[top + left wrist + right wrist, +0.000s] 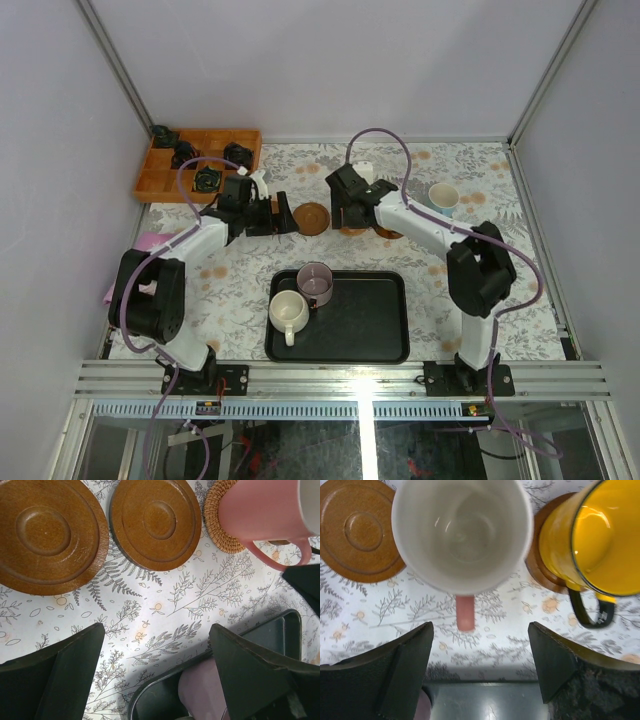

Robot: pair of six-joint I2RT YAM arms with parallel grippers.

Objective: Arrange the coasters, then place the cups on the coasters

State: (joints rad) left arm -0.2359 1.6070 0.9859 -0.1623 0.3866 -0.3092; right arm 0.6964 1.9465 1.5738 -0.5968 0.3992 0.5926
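Seen from above in the right wrist view, the pink cup stands just beyond my open right gripper, its handle pointing at the gap and nothing between the fingers. The left wrist view shows it resting on a woven coaster. A yellow cup sits on a brown coaster to its right. Two bare brown coasters lie ahead of my open left gripper. On the black tray stand the cream cup and the mauve cup. The light blue cup is at the far right.
An orange wooden box holding black parts sits at the back left corner. A pink cloth lies by the left arm. The two grippers hang close together over the row of coasters. White walls enclose the table.
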